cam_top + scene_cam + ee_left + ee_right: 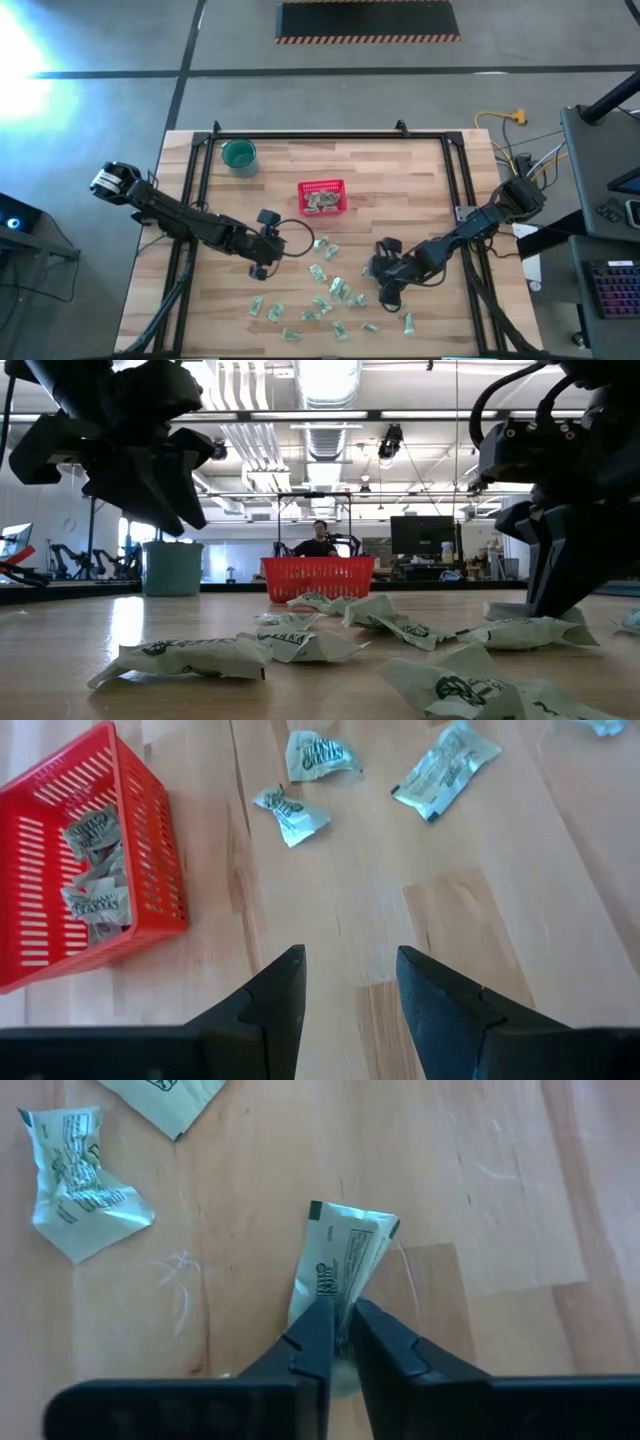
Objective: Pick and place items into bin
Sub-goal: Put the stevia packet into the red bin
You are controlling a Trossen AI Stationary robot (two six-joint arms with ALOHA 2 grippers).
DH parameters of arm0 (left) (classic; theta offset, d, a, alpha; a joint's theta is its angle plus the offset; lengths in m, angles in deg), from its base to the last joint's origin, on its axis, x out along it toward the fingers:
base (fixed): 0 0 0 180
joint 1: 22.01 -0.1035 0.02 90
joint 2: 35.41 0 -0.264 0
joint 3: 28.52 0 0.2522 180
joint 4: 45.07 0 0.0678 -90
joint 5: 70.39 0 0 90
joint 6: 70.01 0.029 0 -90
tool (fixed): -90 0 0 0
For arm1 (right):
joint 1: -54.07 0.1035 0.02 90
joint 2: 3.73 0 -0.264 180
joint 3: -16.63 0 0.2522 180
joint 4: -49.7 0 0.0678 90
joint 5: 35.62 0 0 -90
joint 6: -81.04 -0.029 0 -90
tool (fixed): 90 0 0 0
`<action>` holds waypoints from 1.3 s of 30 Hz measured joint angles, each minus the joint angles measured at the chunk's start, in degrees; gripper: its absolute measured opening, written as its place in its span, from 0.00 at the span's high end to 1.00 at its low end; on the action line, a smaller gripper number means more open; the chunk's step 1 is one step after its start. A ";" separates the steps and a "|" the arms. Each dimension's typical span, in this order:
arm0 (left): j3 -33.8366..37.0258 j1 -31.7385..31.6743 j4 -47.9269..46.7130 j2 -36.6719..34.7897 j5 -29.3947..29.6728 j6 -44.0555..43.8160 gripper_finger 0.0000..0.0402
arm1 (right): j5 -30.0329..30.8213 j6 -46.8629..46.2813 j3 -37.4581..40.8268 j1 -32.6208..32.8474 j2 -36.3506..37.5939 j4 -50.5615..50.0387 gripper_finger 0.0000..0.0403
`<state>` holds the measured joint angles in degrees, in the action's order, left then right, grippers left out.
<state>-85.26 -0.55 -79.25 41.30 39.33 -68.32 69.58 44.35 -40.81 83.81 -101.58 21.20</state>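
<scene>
A: Report the right gripper (341, 1312) condition.
B: Its fingers are pinched together on one packet (340, 1260), which lies on the wooden table (500, 1200). In the high view this gripper (386, 283) is low among the scattered packets (335, 290) on the near half of the table.

A: What lies near it?
B: A crumpled packet (80, 1180) rests on the wood well apart from the gripped one. In the low view, more packets (190, 657) lie flat across the near tabletop.

A: Report the left gripper (348, 975).
B: Its fingers stand apart with nothing between them, and it hovers above bare wood. In the high view it (264, 250) is left of centre, nearer than the basket.

A: Locate the bin.
B: The red basket (322, 196) stands farther back, near the table's middle, with several packets (95, 880) inside. A teal cup (239, 156) stands beyond it, toward the far left corner.
</scene>
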 joint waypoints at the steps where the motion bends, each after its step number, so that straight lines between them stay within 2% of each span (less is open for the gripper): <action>1: 0.14 0.00 0.02 0.00 0.00 0.00 0.65 | 0.16 0.44 0.00 -0.01 0.00 0.03 0.95; 10: 0.26 0.00 0.44 0.00 0.00 0.13 0.65 | 3.92 8.63 -1.15 -0.23 1.32 -1.43 0.98; 18: 0.26 0.00 0.46 0.00 0.00 0.15 0.65 | 18.40 20.03 -5.95 -2.44 3.61 -3.79 0.98; 22: 0.26 0.00 0.43 0.00 0.00 0.15 0.65 | 27.46 26.92 -8.82 -5.46 3.85 -3.22 0.98; 26: 0.26 0.00 0.44 0.00 0.01 0.17 0.65 | 31.87 32.68 -12.14 -10.27 3.85 -2.78 0.98; 32: 0.26 0.00 0.44 0.00 0.00 0.13 0.65 | 28.76 39.52 -16.15 -19.19 3.87 0.60 0.98; 39: 0.26 0.00 0.46 0.00 0.00 -2.84 0.65 | 13.72 40.86 -17.00 -29.29 3.89 5.73 0.98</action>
<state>-85.00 -0.55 -78.79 41.30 39.33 -71.16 83.30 85.21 -57.81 54.52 -97.68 26.93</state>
